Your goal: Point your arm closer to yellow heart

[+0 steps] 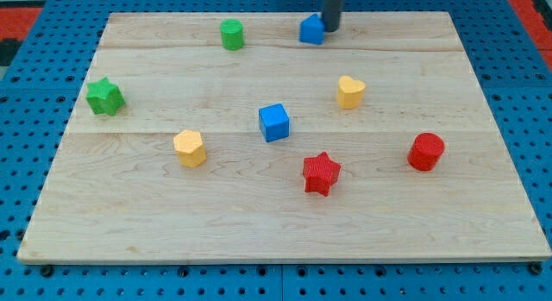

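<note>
Rod comes in at the board's top edge, upper part cut off by the frame; your tip sits touching the right side of a blue triangular block. Nothing is clamped, it's a bare rod. Yellow heart lies below it, right of centre, apart from the tip. You count eight blocks on pale wood: green cylinder, green star, blue cube, yellow hexagon, red star, red cylinder.

Setting: a robotics lab bench, as I see it.
Evidence: wooden board on blue perforated mounting plate; small coloured test blocks.
</note>
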`<state>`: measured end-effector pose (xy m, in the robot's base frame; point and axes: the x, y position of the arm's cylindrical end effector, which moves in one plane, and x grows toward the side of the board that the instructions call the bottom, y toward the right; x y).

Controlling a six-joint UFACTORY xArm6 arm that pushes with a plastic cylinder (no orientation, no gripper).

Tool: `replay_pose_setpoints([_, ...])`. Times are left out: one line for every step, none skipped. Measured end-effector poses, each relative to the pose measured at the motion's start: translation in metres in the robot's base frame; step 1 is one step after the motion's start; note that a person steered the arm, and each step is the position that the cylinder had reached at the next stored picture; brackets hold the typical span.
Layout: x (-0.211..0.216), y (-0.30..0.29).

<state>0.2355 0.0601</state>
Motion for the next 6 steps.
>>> replay_pose_setpoints([0.017, -0.042])
replay_pose_setpoints([0.019, 0.055])
replay_pose_setpoints([0.051, 0.170])
replay_pose_setpoints([0.115, 0.160])
replay_pose_setpoints([0.142, 0.107])
replay_pose_setpoints([0.146, 0.073])
